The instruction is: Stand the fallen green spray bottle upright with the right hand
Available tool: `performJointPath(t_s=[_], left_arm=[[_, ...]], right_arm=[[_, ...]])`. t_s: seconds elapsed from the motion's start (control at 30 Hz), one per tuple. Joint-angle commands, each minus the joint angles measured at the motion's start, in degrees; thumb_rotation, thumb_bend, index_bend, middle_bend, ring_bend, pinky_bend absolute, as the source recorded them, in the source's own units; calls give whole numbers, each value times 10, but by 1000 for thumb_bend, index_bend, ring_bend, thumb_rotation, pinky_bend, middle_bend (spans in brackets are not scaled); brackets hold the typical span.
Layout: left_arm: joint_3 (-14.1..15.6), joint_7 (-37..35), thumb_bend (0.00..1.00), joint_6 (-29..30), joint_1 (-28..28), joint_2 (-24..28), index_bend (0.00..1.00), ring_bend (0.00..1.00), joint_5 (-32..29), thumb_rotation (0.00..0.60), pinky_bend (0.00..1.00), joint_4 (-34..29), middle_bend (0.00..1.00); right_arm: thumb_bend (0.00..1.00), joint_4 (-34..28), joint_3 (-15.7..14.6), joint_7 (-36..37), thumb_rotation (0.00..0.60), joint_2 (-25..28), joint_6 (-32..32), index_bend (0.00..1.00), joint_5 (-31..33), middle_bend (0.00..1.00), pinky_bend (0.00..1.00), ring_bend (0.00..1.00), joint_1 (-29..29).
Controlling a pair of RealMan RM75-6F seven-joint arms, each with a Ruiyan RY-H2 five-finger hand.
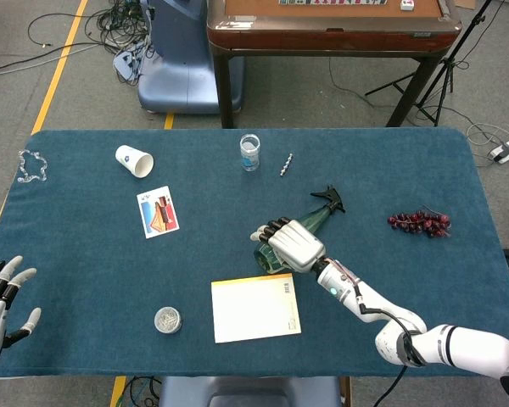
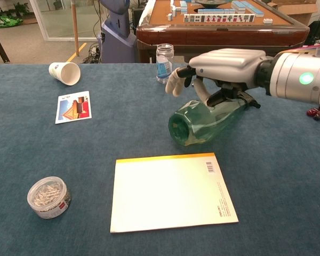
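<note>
One green spray bottle (image 2: pixel 208 120) lay fallen at centre; the right hand (image 2: pixel 224 65) moved partly closed above it. Lower left, one small tub (image 2: pixel 48 197) held clips.

My head view looks steeply down from high above, taking in the whole blue table (image 1: pixel 85 322) and the floor beyond its far edge. My chest view sits low and close, facing across the table's middle. Both share the yellow-edged notepad (image 1: pixel 255 307) (image 2: pixel 172 191).
</note>
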Motion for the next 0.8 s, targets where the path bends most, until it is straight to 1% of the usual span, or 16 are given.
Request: performJointPath(t_s=[0.03, 0.1, 0.23, 0.4, 0.57, 0.8], left_arm=[[0, -1, 334, 0, 2, 0, 217, 43, -1, 600, 35, 1, 73], [2, 0, 335, 0, 3, 1, 217, 43, 0, 600, 35, 0, 73], [3, -1, 335, 2, 4, 2, 218, 43, 5, 600, 35, 1, 73], [2, -5, 335, 4, 6, 1, 218, 42, 4, 600, 35, 4, 73], [2, -4, 335, 0, 6, 1, 218, 42, 6, 600, 35, 4, 73], [3, 0, 335, -1, 4, 0, 218, 41, 12, 600, 35, -1, 73]], right_arm=[[998, -5, -18, -12, 600, -7, 6, 242, 6, 261, 285, 213, -2], [998, -12, -30, -18, 600, -8, 10, 242, 7, 263, 284, 213, -6], [999, -22, -49, -32, 600, -11, 16, 242, 3, 306, 274, 213, -8], [998, -46, -69, -40, 600, 4, 26, 242, -13, 359, 273, 213, -12], [998, -69, -92, -46, 600, 37, 39, 242, -38, 384, 273, 213, -22], [997, -92, -129, -36, 600, 105, 67, 243, -78, 390, 273, 213, -48]])
